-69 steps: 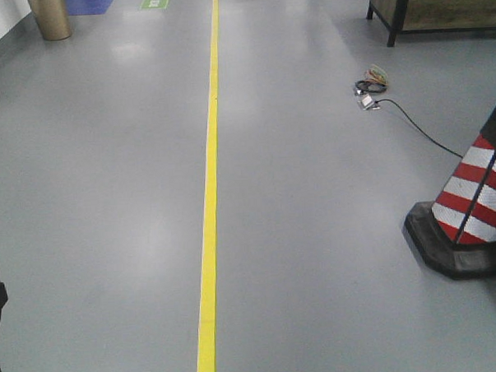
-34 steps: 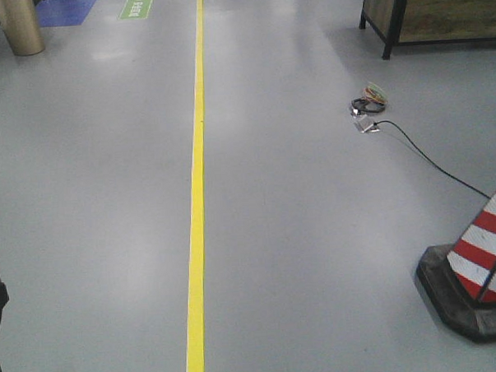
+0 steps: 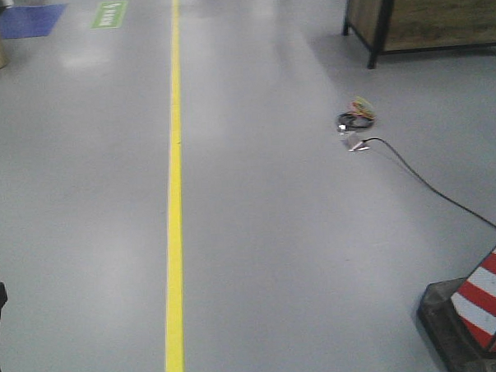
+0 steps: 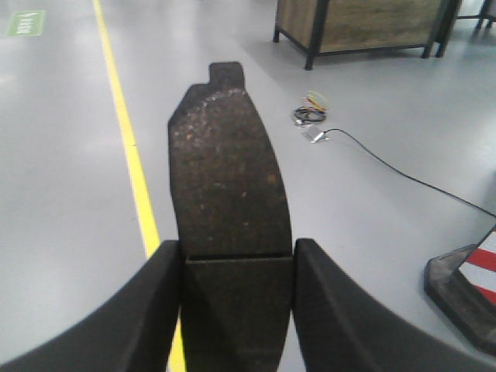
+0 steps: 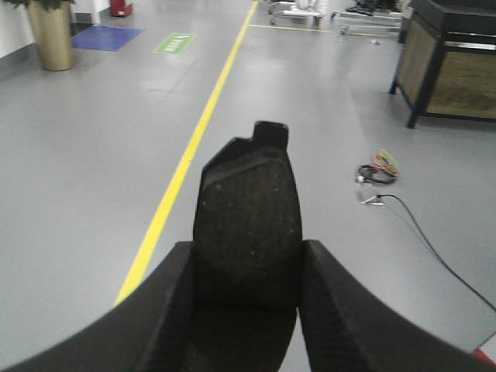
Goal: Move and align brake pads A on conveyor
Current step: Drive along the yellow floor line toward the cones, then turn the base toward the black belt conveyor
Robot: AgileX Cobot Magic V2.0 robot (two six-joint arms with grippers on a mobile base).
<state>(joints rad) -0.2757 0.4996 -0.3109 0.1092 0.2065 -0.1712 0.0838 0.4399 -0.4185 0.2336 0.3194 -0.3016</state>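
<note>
A dark grey, speckled, curved oblong brake pad [image 4: 229,178] stands centre-frame, clamped in the left end effector [image 4: 237,256]. A second dark brake pad [image 5: 248,221] is gripped likewise in the right end effector [image 5: 246,252]. No conveyor shows, only grey floor [image 3: 317,257] with a yellow line [image 3: 174,222]. Both grips should probably hold firm and level until the belt is reached.

Striped traffic cone [image 3: 480,312] cut by right edge, wooden cabinet [image 3: 438,17] cropped at top, brake pad [image 4: 229,178] running off bottom edge
</note>
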